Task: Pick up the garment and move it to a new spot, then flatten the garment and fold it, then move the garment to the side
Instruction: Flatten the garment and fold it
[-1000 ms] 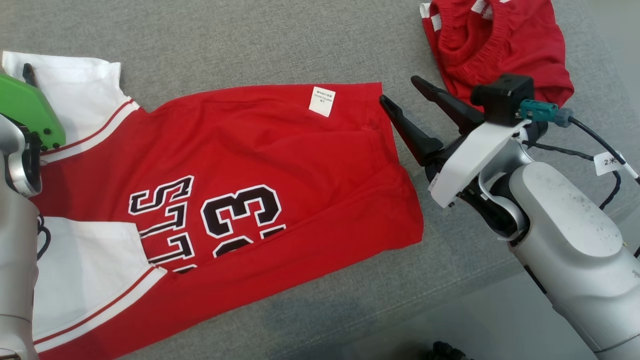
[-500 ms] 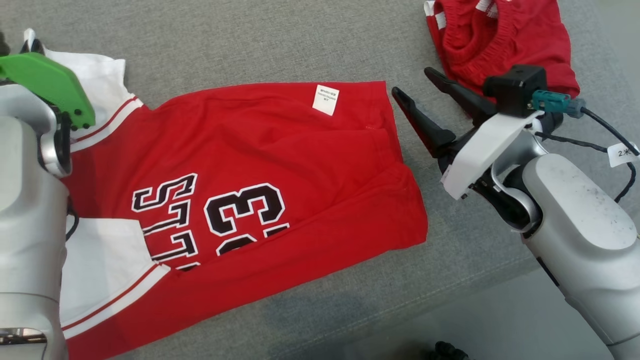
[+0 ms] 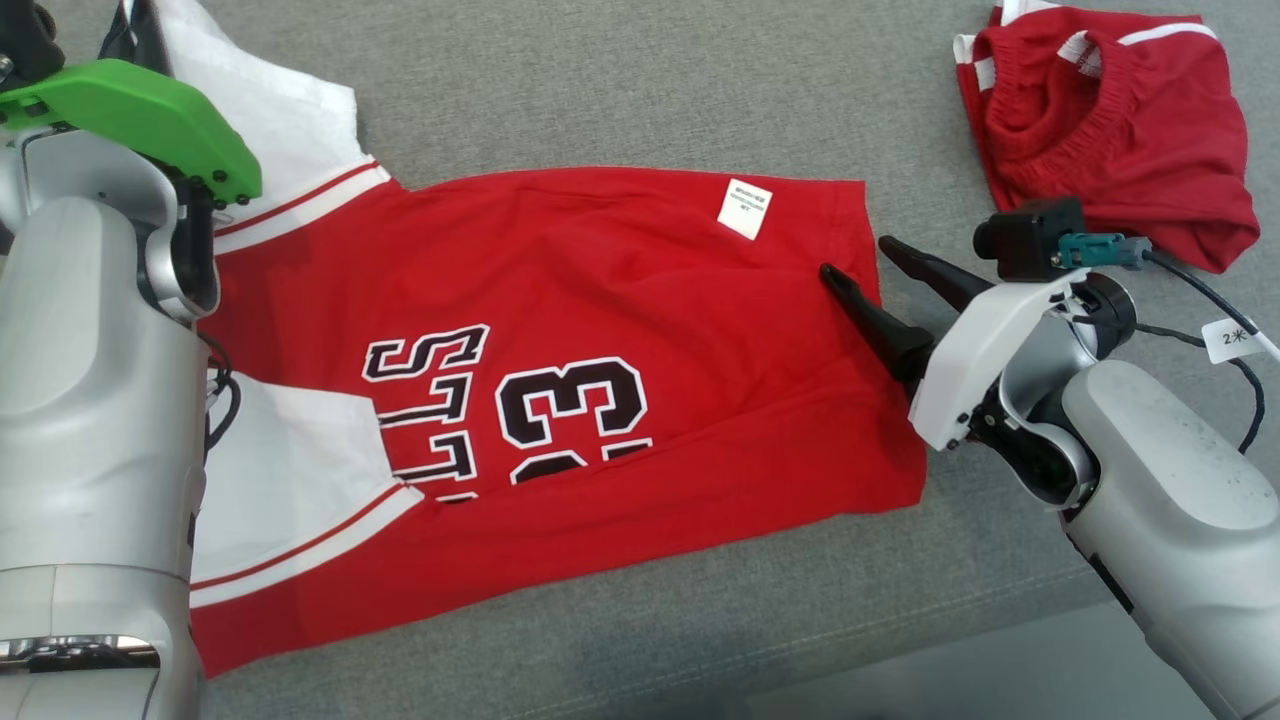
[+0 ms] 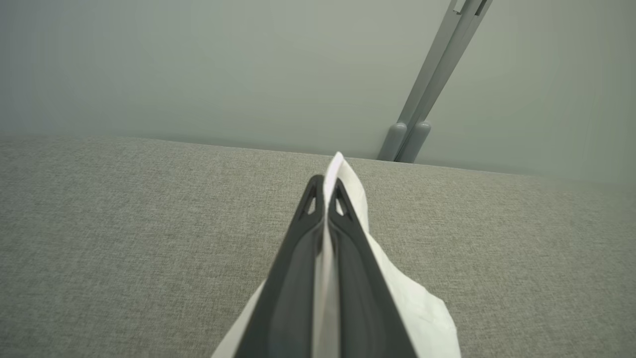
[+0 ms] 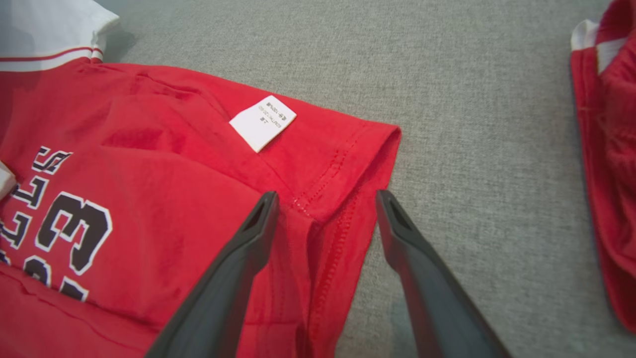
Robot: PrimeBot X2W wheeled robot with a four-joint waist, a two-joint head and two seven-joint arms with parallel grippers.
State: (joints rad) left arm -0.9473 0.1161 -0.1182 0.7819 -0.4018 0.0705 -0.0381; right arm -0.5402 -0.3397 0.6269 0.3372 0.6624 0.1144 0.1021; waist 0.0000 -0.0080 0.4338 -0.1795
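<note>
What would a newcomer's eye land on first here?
The red jersey with black-and-white lettering lies spread across the grey surface, mid head view. The left gripper is shut on its white sleeve at upper left; the right gripper is open, straddling the jersey's right edge. Crumpled red shorts lie apart at upper right.

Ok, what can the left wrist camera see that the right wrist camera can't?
Left wrist camera: the left gripper pinched shut on a white sleeve, a pale wall and a grey post. Right wrist camera: the right gripper open over a red hem, a white label, and another red garment at the edge. Both: the grey cushion and the shirt.
</note>
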